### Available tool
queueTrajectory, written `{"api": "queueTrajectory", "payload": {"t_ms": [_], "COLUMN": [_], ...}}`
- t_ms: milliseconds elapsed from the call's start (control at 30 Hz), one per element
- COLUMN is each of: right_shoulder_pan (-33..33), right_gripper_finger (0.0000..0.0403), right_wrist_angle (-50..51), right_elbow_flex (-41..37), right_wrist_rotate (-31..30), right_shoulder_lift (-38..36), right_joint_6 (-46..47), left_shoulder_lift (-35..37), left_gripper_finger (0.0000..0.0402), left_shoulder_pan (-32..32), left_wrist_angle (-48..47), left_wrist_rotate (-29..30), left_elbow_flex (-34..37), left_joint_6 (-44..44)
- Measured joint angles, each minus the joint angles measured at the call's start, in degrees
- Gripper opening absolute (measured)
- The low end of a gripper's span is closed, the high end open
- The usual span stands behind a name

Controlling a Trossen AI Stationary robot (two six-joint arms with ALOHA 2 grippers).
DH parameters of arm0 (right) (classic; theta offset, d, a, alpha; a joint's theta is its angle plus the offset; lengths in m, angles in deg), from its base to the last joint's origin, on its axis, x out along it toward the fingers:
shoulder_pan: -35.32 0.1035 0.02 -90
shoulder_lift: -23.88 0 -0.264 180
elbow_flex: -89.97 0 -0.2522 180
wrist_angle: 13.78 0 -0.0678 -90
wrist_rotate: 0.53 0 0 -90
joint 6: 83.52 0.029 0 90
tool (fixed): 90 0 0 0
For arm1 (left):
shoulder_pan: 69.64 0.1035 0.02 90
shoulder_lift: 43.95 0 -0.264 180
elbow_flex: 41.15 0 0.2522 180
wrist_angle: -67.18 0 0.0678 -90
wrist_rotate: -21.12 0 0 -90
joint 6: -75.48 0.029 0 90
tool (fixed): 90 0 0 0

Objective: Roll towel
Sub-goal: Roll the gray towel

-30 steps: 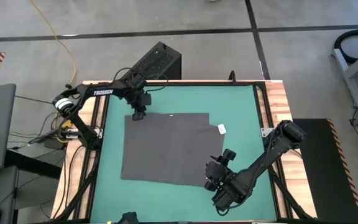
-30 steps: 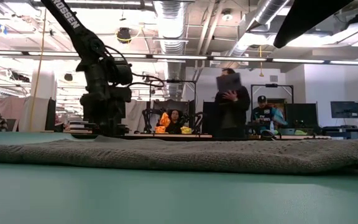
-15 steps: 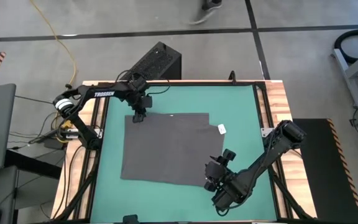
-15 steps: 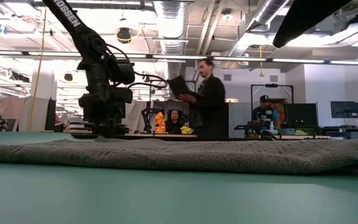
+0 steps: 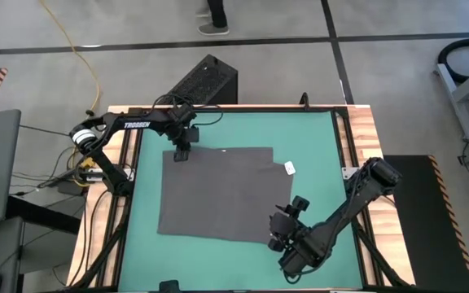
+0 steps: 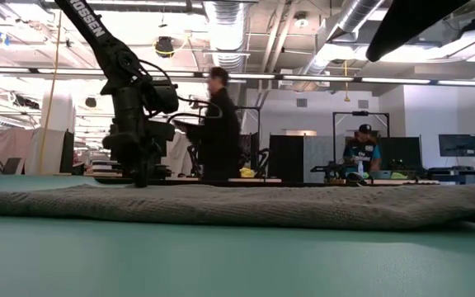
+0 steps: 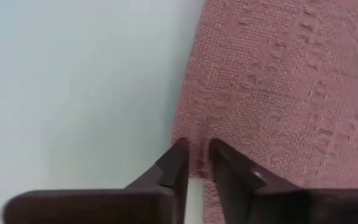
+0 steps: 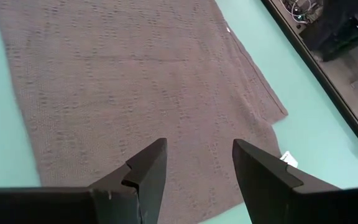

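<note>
High view: the dark charcoal-grey woven towel (image 5: 221, 194) is lying flat on the green mat (image 5: 316, 146), its small white label tag (image 5: 291, 168) at the far right corner; the left gripper (image 5: 181, 154) is pressing down at the towel's far left corner, fingers (image 7: 174, 167) nearly together and pinching the cloth's edge; the right gripper (image 5: 277, 236) is hovering spread over the near right edge; a person (image 6: 218, 125) is walking behind the table.

"TROSSEN" on left arm (image 5: 134, 124), partly on low view
</note>
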Motion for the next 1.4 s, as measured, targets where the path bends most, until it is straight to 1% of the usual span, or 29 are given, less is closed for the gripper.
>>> {"api": "queueTrajectory", "payload": {"t_ms": [100,133,400,733,833,867,900,1000,1167,1233,1333,1400], "right_shoulder_pan": [0.0,0.0,0.0,0.0,0.0,0.0,0.0,0.1,0.1,0.1,0.1,0.1], "right_gripper_finger": [0.0207,0.0207,0.0207,0.0207,0.0207,0.0207,0.0207,0.0207,0.0207,0.0207,0.0207,0.0207], "right_wrist_angle": [0.0,0.0,0.1,-0.1,-0.1,-0.1,-0.3,-1.0,-1.5,-1.6,-2.3,-2.8], "right_elbow_flex": [0.0,0.0,0.0,0.0,0.0,0.0,0.0,0.0,0.0,0.0,0.0,0.0], "right_wrist_rotate": [0.0,0.0,0.0,0.0,0.0,0.0,0.1,0.5,0.6,0.6,0.6,0.6], "right_shoulder_lift": [0.0,0.0,0.0,0.0,0.0,0.0,0.0,0.0,0.0,0.0,0.0,0.0], "right_joint_6": [0.0,0.0,0.0,0.0,0.0,0.0,0.0,0.0,-0.3,-0.3,-0.3,-0.4], "left_shoulder_lift": [0.0,0.0,1.0,10.0,10.5,10.4,10.4,10.3,10.3,10.3,9.3,7.9], "left_gripper_finger": [0.0013,0.0007,0.0000,0.0000,0.0000,0.0001,0.0003,0.0020,0.0079,0.0107,0.0147,0.0167], "left_shoulder_pan": [0.0,0.0,-0.4,-3.8,-4.1,-3.9,-3.6,-2.5,-2.1,-2.1,-2.1,-1.4], "left_wrist_angle": [0.1,0.1,-2.0,-2.2,2.0,3.7,5.1,6.0,4.2,4.3,4.8,4.2], "left_wrist_rotate": [0.4,0.4,1.6,2.3,3.9,3.4,1.7,-4.1,-9.3,-9.1,-5.6,-3.7], "left_elbow_flex": [0.0,0.0,-1.2,-2.0,-1.5,-1.5,-1.6,-1.6,-1.6,-1.6,-1.6,-1.6], "left_joint_6": [-0.3,-0.6,-5.7,-9.7,-9.0,-9.4,-9.2,-6.7,0.8,2.9,3.6,2.6]}}
